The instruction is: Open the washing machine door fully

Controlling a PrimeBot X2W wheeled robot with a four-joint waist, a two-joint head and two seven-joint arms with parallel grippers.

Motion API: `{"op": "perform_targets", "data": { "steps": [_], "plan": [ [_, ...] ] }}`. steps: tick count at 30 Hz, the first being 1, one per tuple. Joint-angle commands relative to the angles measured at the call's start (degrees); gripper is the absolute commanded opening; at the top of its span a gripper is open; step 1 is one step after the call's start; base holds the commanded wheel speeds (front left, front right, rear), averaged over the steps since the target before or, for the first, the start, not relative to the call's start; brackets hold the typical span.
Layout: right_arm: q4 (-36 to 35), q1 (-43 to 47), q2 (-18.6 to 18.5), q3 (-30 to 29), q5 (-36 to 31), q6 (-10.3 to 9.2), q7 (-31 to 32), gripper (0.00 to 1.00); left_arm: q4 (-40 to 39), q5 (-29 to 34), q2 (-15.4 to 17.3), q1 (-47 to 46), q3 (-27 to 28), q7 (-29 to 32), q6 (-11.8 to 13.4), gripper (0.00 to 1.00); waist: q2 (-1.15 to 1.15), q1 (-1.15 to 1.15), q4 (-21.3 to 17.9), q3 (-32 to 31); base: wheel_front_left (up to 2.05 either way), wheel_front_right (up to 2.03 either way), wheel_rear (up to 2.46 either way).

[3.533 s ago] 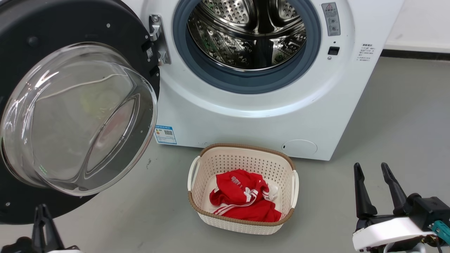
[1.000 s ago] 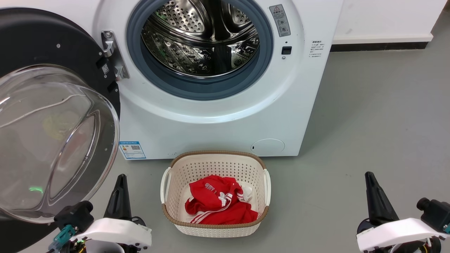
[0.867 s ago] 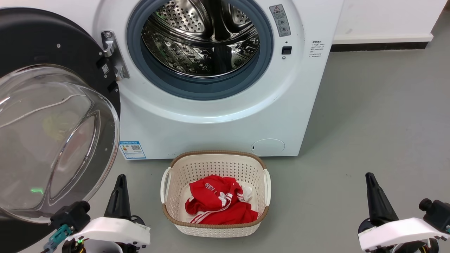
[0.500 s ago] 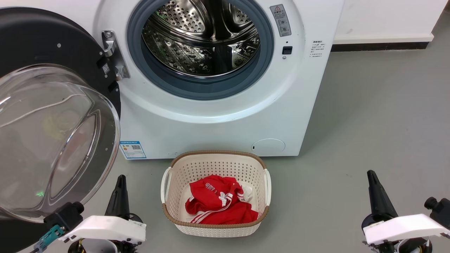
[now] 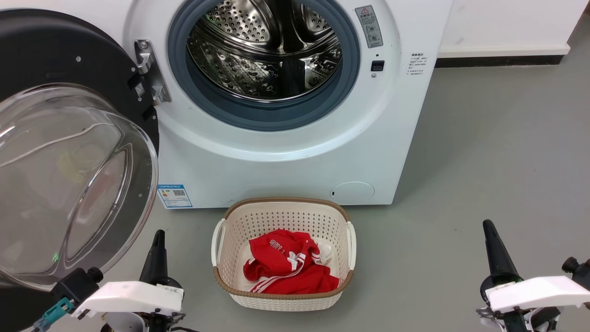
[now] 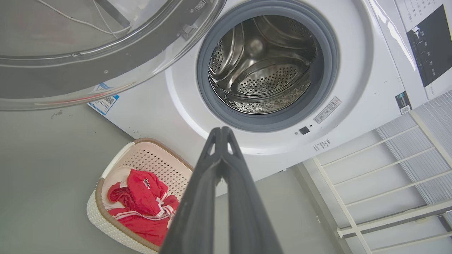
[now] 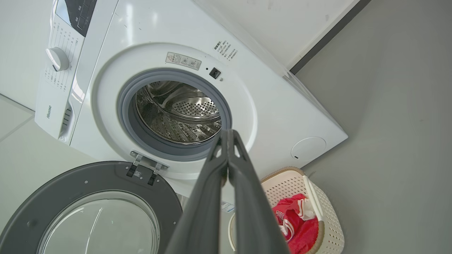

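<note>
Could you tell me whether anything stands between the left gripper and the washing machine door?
Nothing visible does: the left gripper sits close beside the washing machine door, and the laundry basket lies off to its right.

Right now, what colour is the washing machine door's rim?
Black door rim, best in head view.

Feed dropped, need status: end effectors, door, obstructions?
Left end effector shut, empty. Right end effector shut, empty. Washing machine door wide open. Basket on floor, clear of door.
</note>
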Motion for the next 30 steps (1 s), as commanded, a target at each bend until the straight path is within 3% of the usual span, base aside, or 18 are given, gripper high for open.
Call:
{"op": "perform_targets", "data": {
  "steps": [1,30],
  "plan": [
    [-0.3,-1.4,-0.5,-0.2,1.4,0.00,0.2,0.00,-0.4,-1.5,0.1,-1.7,0.2,0.2,-0.3,0.00,0.00,-0.01,0.0,0.0,0.00,0.00,0.00],
    [1.8,-3.2,-0.4,-1.5,20.3,-0.01,4.5,0.00,1.3,-21.5,0.0,-2.8,1.5,5.1,-2.0,0.00,0.00,-0.01,0.2,0.1,0.00,0.00,0.00]
  ]
}}
